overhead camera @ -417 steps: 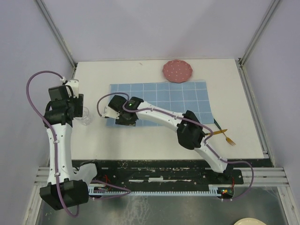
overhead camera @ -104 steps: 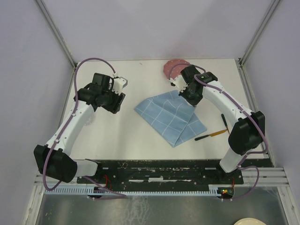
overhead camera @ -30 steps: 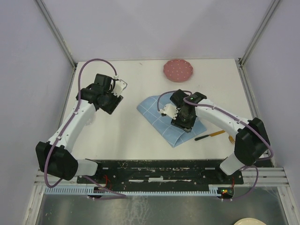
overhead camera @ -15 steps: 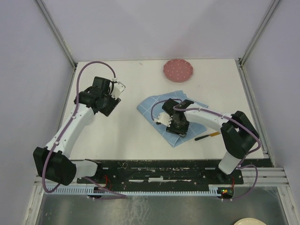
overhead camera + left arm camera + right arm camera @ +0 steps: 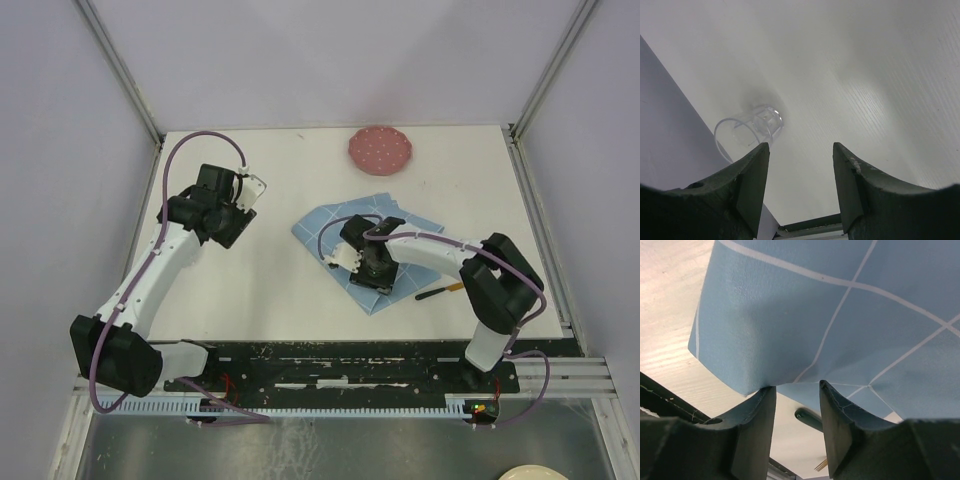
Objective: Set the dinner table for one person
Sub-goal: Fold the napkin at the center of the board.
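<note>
So the dinner table (image 5: 270, 290) was the big white square filling the middle of the top view, and everything else sat on it. The right gripper (image 5: 797, 390) was down over the blue grid placemat (image 5: 345, 225), which lay folded and rumpled a bit right of centre. In the right wrist view its jaws were only a little apart. A folded edge of the cloth sat right at the tips, and I could see table through the gap, so it didn't look clamped on anything. A black-handled utensil (image 5: 440, 290) lay just right of the placemat's lower corner. The pink dotted plate (image 5: 380, 150) was up near the top edge of the table, clear of the cloth. The left gripper (image 5: 800, 150) hung over bare table on the left side, jaws wide with nothing between them. A clear glass (image 5: 749, 131) sat by the wall at the left of its wrist view.
</note>
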Controlling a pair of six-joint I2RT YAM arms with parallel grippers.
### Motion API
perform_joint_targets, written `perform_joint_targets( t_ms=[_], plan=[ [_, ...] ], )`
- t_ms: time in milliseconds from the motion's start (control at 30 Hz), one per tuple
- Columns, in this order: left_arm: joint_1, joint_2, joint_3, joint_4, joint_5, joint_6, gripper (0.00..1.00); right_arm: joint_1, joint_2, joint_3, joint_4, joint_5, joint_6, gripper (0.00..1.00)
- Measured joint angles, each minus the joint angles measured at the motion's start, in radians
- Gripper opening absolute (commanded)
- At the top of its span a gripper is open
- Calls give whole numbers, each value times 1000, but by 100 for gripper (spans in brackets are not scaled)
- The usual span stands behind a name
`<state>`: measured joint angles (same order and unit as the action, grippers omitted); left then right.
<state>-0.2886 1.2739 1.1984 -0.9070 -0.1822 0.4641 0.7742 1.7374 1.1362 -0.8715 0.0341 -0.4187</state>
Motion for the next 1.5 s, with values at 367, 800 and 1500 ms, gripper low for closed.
perform_joint_targets(
  t_ms=[367,800,1500],
  plan=[
    [0,-1,0,0,0,2,61,40,54,0,30,31,41,2],
    [0,-21,0,0,0,2,61,41,64,43,39,83,63,2],
    [0,-17,1,0,0,13,61,72,12,289,-84,-16,64,2]
  ],
)
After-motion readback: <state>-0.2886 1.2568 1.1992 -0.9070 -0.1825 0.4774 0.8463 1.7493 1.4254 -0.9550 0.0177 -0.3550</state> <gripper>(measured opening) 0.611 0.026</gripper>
